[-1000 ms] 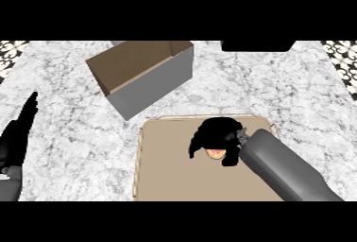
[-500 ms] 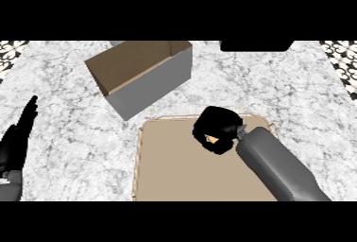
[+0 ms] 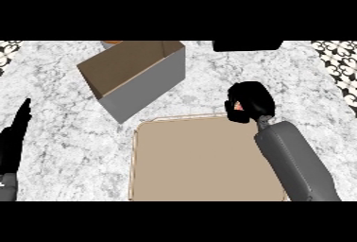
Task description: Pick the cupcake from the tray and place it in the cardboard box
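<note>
One cupcake (image 3: 240, 106) | in right hand (image 3: 250, 100) fingers | above tray (image 3: 195, 160) edge

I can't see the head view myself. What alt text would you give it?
The robot's right hand, curled round a mostly hidden cupcake, is above the marble counter just past the far edge of a tan tray. An open cardboard box stands to the tray's far left. The left hand rests open at the view's left edge.
</note>
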Controlling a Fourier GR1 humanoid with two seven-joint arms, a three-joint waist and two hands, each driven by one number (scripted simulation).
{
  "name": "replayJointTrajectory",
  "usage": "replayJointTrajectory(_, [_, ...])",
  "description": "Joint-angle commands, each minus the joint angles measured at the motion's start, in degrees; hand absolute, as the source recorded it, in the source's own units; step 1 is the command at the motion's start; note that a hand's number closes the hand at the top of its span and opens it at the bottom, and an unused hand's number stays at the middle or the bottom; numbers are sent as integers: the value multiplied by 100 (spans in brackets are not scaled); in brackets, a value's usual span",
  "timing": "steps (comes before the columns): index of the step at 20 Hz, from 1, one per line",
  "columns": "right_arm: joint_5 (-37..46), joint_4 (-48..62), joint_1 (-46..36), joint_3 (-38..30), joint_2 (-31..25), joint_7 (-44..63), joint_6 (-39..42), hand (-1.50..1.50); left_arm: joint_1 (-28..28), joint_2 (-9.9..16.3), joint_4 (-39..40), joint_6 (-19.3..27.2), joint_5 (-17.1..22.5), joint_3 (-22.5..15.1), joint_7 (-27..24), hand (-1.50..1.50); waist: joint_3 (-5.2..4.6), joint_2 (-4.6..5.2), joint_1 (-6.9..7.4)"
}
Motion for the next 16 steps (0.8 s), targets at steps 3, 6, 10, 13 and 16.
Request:
replayJointTrajectory(3, [500, -1484, 177, -126, 75, 1317, -465, 150, -199, -59, 198, -16, -78, -42, -51, 0, -1, 24, 72])
replayJointTrajectory(6, [644, -2193, 182, 51, -36, 1013, -587, 150, -125, -254, -96, 24, -132, -217, 99, 0, 4, 29, 145])
replayJointTrajectory(10, [691, -2514, -380, 148, 411, 1354, -210, 150, -58, 154, -21, -335, 103, 156, -154, 0, 3, 53, 253])
replayJointTrajectory(13, [431, -2548, -681, 79, 667, 1304, 187, 150, -223, -132, 192, -200, -50, 17, -110, 0, 3, 65, 246])
replayJointTrajectory(16, [247, -1940, -1059, 186, 1120, 1502, -195, 150, -403, -224, 381, -56, -206, -29, -209, 0, 2, 83, 282])
